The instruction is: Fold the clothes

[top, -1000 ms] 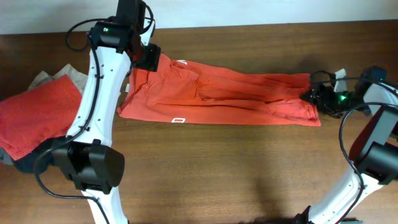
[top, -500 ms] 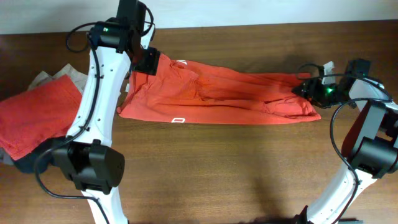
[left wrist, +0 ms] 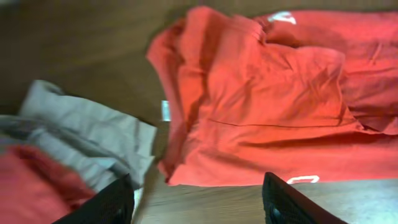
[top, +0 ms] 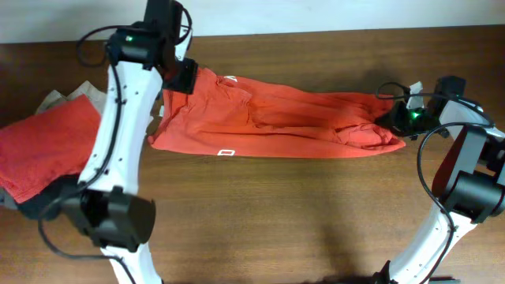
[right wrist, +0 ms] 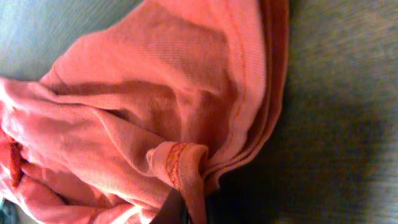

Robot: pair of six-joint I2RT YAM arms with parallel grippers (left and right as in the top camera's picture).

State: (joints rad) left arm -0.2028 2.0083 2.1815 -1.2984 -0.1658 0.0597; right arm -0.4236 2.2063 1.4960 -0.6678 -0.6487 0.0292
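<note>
An orange-red T-shirt (top: 276, 118), one of the clothes, lies folded lengthwise across the far half of the table. My left gripper (top: 184, 76) hovers over its left end. In the left wrist view this gripper (left wrist: 199, 208) is open, with bare wood between its black fingertips (left wrist: 115, 202) and the shirt (left wrist: 267, 106) beyond them. My right gripper (top: 393, 118) is at the shirt's right end. In the right wrist view it (right wrist: 198, 210) is shut on a bunched fold of the shirt's hem (right wrist: 186, 168).
A pile of other clothes sits at the left edge, with a red shirt (top: 47, 150) on top and pale grey cloth (top: 75, 99) behind it. The grey cloth (left wrist: 87, 137) lies close to the shirt's left end. Brown wooden table (top: 276, 213) stretches along the front.
My right gripper moved in onto the shirt's right end and shut on the hem, bunching that end leftward. The left gripper has barely moved.
</note>
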